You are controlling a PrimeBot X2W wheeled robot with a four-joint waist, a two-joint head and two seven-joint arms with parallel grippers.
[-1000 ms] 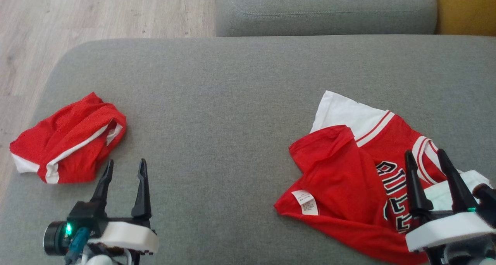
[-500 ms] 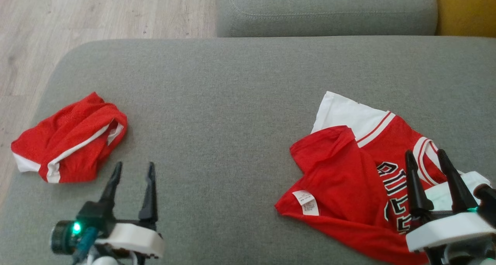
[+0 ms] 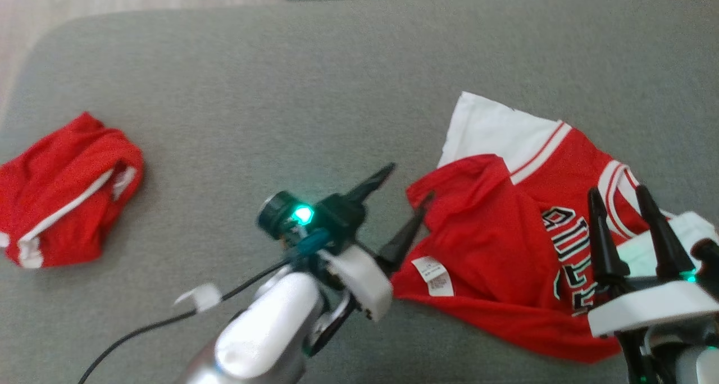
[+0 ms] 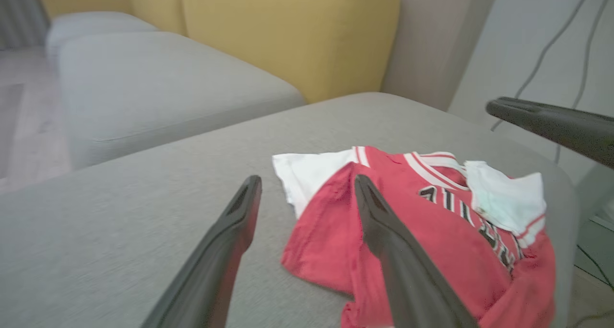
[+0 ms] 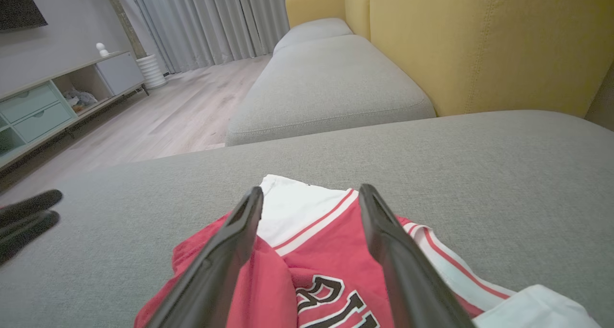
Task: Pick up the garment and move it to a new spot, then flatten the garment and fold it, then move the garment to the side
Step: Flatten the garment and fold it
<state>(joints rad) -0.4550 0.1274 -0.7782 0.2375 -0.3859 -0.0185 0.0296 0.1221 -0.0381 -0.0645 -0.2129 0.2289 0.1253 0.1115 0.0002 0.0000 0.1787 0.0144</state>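
Two garments on grey fabric cushion [image 3: 281, 92]: crumpled red-and-white lettered jersey [image 3: 494, 232]; red-and-white shorts [image 3: 56, 193] well apart. My left gripper [image 3: 410, 182] beside jersey's edge, right gripper [image 3: 617, 191] over it, both jaws wide.

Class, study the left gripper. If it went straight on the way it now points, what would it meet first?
The left gripper would most likely meet the near edge of the red jersey on the grey cushion, just ahead of its open jaws; its height above the cloth is unclear.
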